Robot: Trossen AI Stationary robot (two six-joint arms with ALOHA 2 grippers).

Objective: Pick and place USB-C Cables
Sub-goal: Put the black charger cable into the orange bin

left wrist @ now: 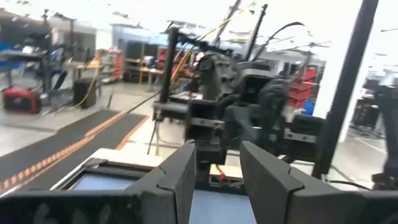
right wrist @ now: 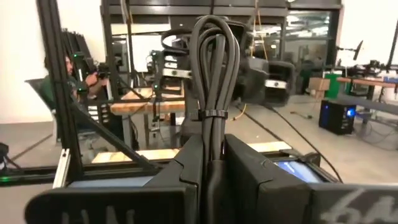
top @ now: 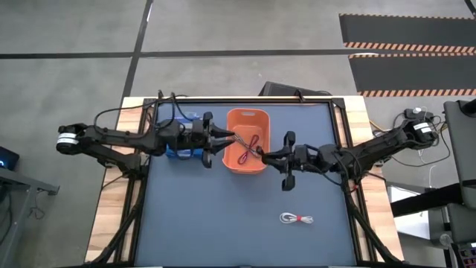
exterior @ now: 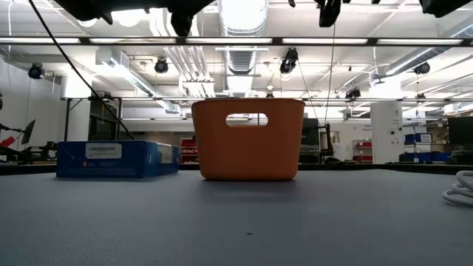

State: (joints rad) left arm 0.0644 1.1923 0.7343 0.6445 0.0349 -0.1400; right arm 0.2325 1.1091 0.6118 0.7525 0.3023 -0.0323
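Observation:
An orange basket (top: 246,141) stands at the table's far middle, with a red cable (top: 250,148) lying inside it. A white cable with a red tie (top: 296,218) rests flat on the mat nearer the front right and shows at the low view's edge (exterior: 463,188). My right gripper (top: 266,155) hovers level at the basket's right rim, shut on a black cable bundle (right wrist: 213,68). My left gripper (top: 225,140) hovers at the basket's left rim, open and empty (left wrist: 217,158). No grey cable shows. My right gripper (right wrist: 213,149) pinches the black cable bundle between its two fingers at the bundle's lower part (right wrist: 214,127), just under its tie. The fingers lie level, pointing toward the table's left. The looped end sticks out past the fingertips, lifted clear of the table.
A blue-and-black retail box (top: 182,138) sits left of the basket under my left arm, also seen in the low view (exterior: 118,159). The dark mat (top: 223,223) spreads open toward the near edge. A person sits in the room beyond the table (right wrist: 65,81).

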